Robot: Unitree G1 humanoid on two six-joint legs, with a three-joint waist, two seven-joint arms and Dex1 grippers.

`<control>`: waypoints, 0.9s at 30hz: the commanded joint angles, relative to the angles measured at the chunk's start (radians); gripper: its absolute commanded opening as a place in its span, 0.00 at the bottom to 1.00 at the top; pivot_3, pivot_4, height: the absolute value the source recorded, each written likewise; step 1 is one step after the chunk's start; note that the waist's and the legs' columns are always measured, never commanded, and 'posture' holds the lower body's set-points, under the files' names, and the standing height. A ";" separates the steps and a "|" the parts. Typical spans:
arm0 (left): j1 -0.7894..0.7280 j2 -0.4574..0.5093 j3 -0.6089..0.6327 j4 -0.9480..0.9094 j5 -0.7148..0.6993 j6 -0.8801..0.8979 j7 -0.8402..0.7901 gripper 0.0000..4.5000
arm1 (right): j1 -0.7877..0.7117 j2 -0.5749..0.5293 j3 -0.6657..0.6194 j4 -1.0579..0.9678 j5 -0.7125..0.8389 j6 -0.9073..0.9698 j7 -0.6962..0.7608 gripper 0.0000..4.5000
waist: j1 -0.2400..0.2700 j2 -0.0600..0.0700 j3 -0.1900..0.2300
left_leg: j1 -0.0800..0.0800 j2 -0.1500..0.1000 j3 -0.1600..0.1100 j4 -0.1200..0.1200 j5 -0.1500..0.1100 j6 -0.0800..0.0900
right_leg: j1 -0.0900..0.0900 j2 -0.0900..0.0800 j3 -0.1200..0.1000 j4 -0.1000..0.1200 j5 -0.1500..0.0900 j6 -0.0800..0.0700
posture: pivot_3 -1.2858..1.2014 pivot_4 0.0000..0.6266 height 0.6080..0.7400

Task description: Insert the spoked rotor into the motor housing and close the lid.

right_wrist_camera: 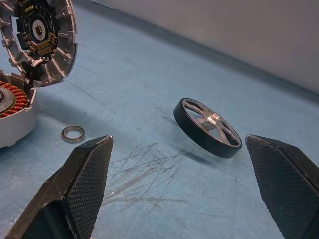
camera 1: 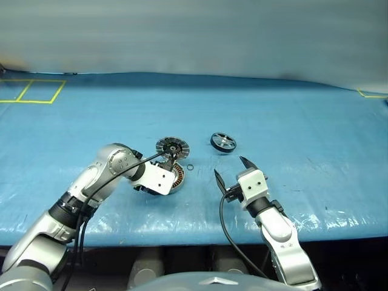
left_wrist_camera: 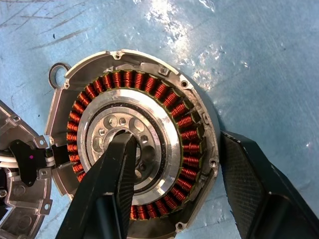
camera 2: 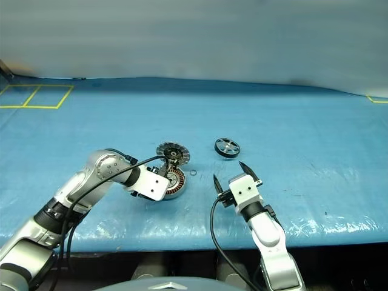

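Left gripper (left_wrist_camera: 174,164) grasps housing (left_wrist_camera: 192,124) on blue table (camera 1: 303,121): one finger in the hub, the other outside the rim. Lid (camera 1: 173,147) open, raised at housing's far edge. Rotor (camera 1: 223,142) lies right, beyond the right gripper (camera 1: 231,171), whose jaws are spread and empty. Small ring (camera 1: 190,167) just right of housing.

I see housing (left_wrist_camera: 144,149) open, copper coils bare | lid (right_wrist_camera: 42,37) tipped up | rotor (right_wrist_camera: 207,127) tilted, well apart on the mat.
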 commanded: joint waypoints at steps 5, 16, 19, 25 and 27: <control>0.027 0.040 -0.021 -0.023 -0.052 -0.022 -0.028 0.48 | -0.021 0.003 0.012 0.000 0.004 -0.025 0.006 1.00 | -0.004 0.000 0.000 | -0.001 0.000 0.000 -0.002 0.000 0.000 | -0.002 0.001 0.000 0.000 0.001 -0.004 | 0.52 0.24 1.00; 0.005 0.059 0.025 -0.090 -0.061 -0.028 0.029 0.90 | -0.023 0.008 0.021 0.011 0.009 -0.031 0.004 1.00 | 0.002 0.000 0.001 | -0.004 0.000 0.000 -0.001 0.000 0.000 | -0.004 0.001 0.000 0.000 0.000 -0.003 | 0.52 0.24 1.00; 0.000 0.042 0.097 -0.168 -0.136 0.089 0.039 0.90 | -0.018 0.010 0.036 0.001 0.037 -0.029 0.033 1.00 | 0.001 0.000 0.001 | -0.006 0.001 0.000 -0.001 0.000 0.000 | -0.006 0.001 0.000 0.000 0.000 -0.004 | 0.52 0.24 1.00; 0.054 0.002 0.335 -0.316 -0.418 0.389 0.096 0.90 | -0.034 0.002 0.054 -0.003 0.108 -0.014 0.110 1.00 | -0.004 0.000 0.002 | -0.008 0.001 0.000 -0.002 0.000 0.000 | -0.008 0.001 0.000 0.000 0.001 -0.004 | 0.52 0.24 1.00; 0.098 -0.029 0.448 -0.322 -0.492 0.477 0.165 0.90 | -0.064 0.003 0.036 0.016 0.109 0.012 0.103 1.00 | -0.008 -0.001 0.003 | -0.008 0.001 -0.001 -0.002 0.000 0.000 | -0.008 0.001 0.000 0.000 0.000 -0.003 | 0.52 0.24 1.00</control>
